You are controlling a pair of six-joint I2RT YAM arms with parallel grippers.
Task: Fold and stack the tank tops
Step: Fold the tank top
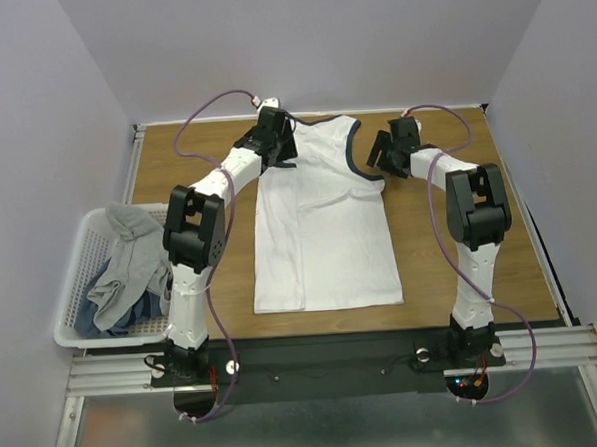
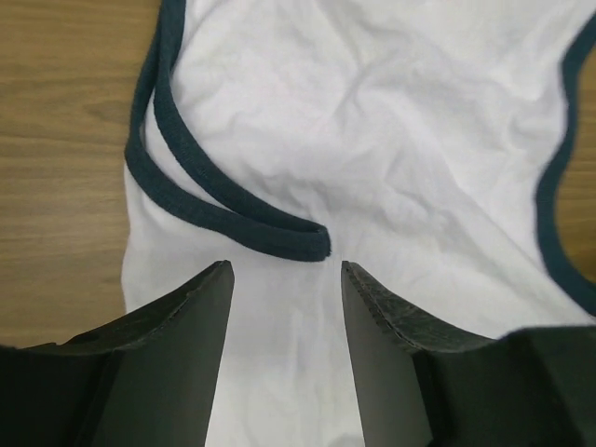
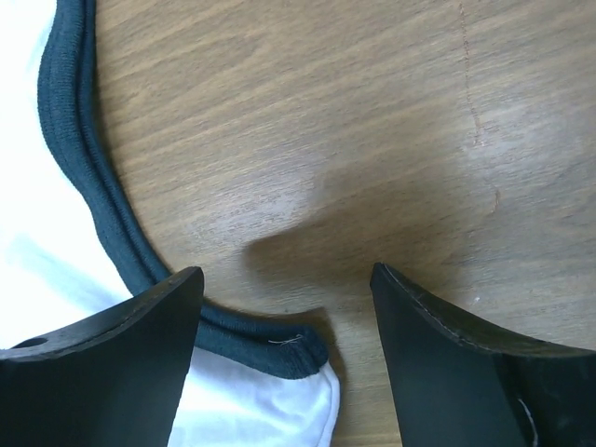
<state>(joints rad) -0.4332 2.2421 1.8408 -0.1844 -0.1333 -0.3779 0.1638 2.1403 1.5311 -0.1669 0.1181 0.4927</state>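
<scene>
A white tank top (image 1: pixel 324 227) with navy-edged neck and armholes lies flat on the wooden table, its left side folded inward. My left gripper (image 1: pixel 279 144) is open over its upper left part; in the left wrist view the folded navy edge (image 2: pixel 237 219) lies just ahead of the open gripper (image 2: pixel 286 270). My right gripper (image 1: pixel 380 154) is open beside the right armhole; in the right wrist view the navy armhole corner (image 3: pixel 279 345) sits between its fingers (image 3: pixel 287 279). Grey tank tops (image 1: pixel 125 263) lie in the basket.
A white plastic lattice basket (image 1: pixel 74 295) stands at the left table edge, holding the grey cloth and some blue cloth. Bare wood (image 1: pixel 461 275) lies to the right of the white top. Walls enclose the table on three sides.
</scene>
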